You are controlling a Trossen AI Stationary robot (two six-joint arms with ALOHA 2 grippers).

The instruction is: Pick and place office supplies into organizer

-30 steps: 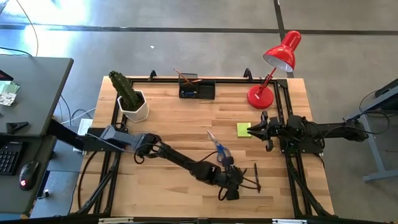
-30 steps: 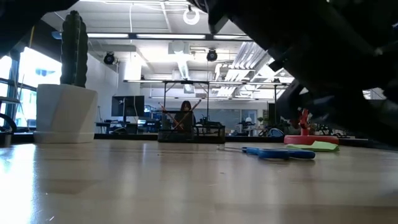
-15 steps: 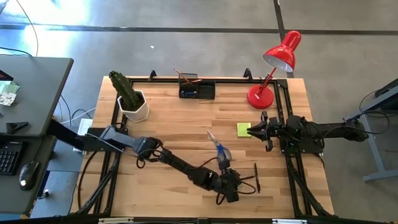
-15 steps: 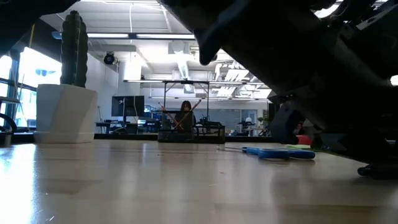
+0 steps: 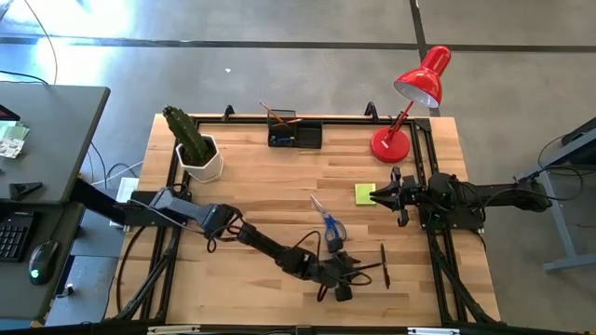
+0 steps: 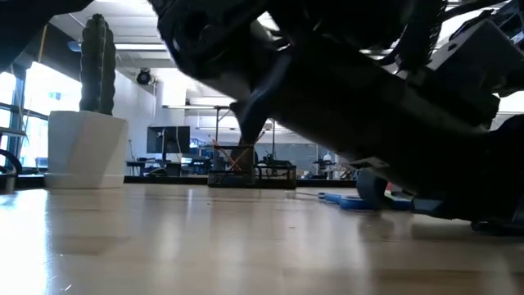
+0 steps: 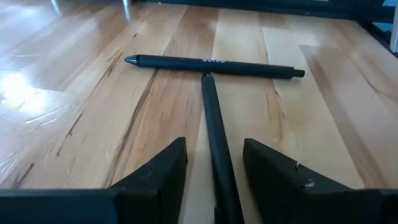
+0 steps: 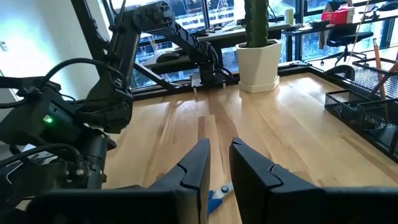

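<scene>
Since the earlier frame the left arm had slid back toward the near edge, so the left gripper (image 5: pixel 346 279) sat lower and further left, closer to the pens. We saw its two dark wedge-shaped fingers (image 7: pixel 155 177) spread apart, straddling a slim matte black pen (image 7: pixel 217 149) lying flat on the wood, not clamped on it. That pen's far tip butted a second black pen (image 7: pixel 214 65) lying crosswise, making a T. Blue-handled scissors (image 5: pixel 329 221) lay just beyond the gripper, blades toward table centre.

The right gripper (image 5: pixel 399 197) waited at the right edge, fingers (image 8: pixel 193 168) nearly together with a narrow gap, holding nothing. The square yellow-green sticky pad (image 5: pixel 364 194) lay just beside it.

The organizer (image 5: pixel 295 135), a black wire-mesh box, stood at the far edge with thin pencils (image 5: pixel 277 115) sticking out of it. The table (image 5: pixel 251 186) was pale glossy planks. A white faceted pot with a ribbed cactus (image 5: pixel 193 141) stood far left, a red glossy lamp (image 5: pixel 412 98) far right.
</scene>
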